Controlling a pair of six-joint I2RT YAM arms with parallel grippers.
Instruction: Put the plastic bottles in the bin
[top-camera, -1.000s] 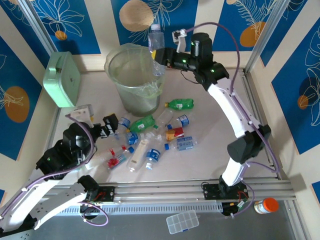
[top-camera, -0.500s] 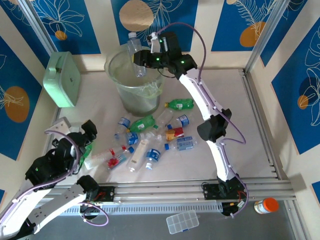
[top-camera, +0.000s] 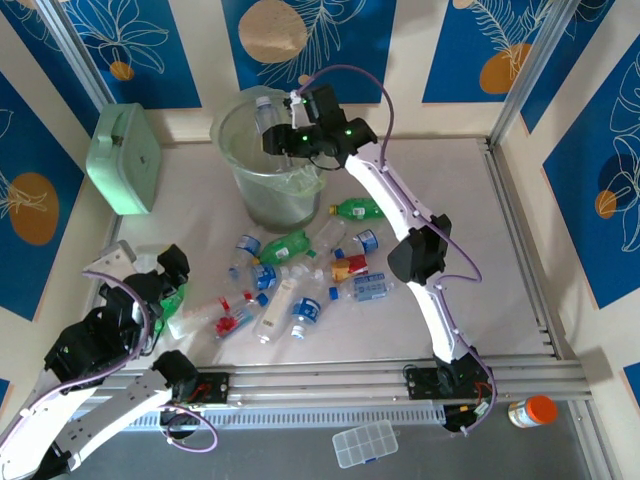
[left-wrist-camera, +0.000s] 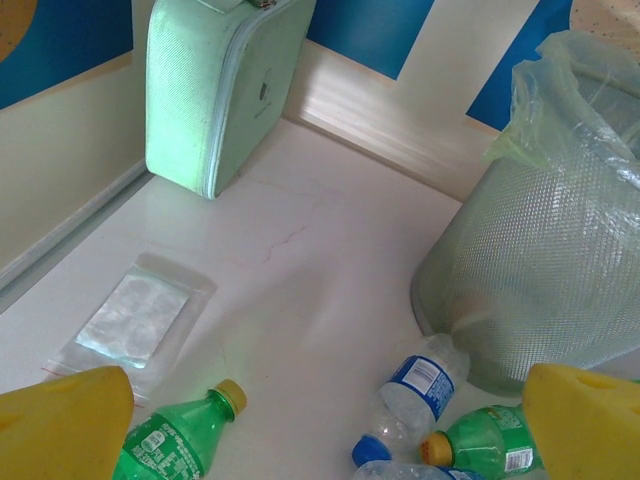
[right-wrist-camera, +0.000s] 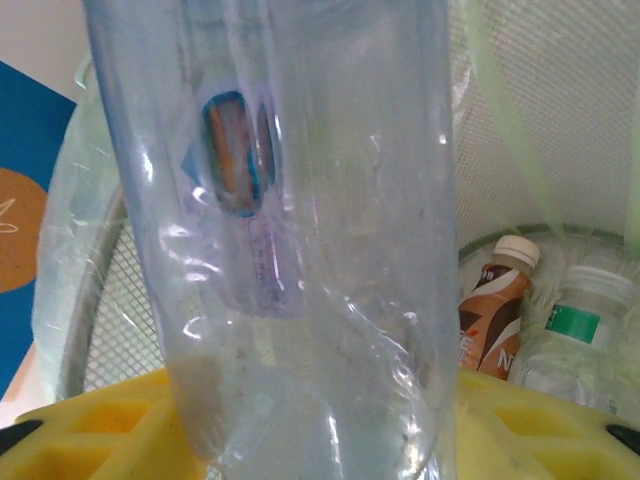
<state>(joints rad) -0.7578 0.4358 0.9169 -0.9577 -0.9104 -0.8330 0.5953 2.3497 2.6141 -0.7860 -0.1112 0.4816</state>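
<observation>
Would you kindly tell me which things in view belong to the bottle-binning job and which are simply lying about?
Part of the job:
- the bin
- clear bottle over the bin's mouth
- loose bottles scattered in front of the bin

Just lying about:
- mint-green case
- orange-lidded jar
- clear compartment box
- small plastic sachet

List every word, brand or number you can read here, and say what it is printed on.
"N": what looks like one large white letter, the rest cut off, on the brown bottle inside the bin.
Blurred, unreadable: the oval blue and orange mark on the clear bottle over the bin.
Too small to read: the print on the blue-label bottle.
Too small to read: the label on the green bottle.
Unreadable: the small round mark on the mint-green box.
</observation>
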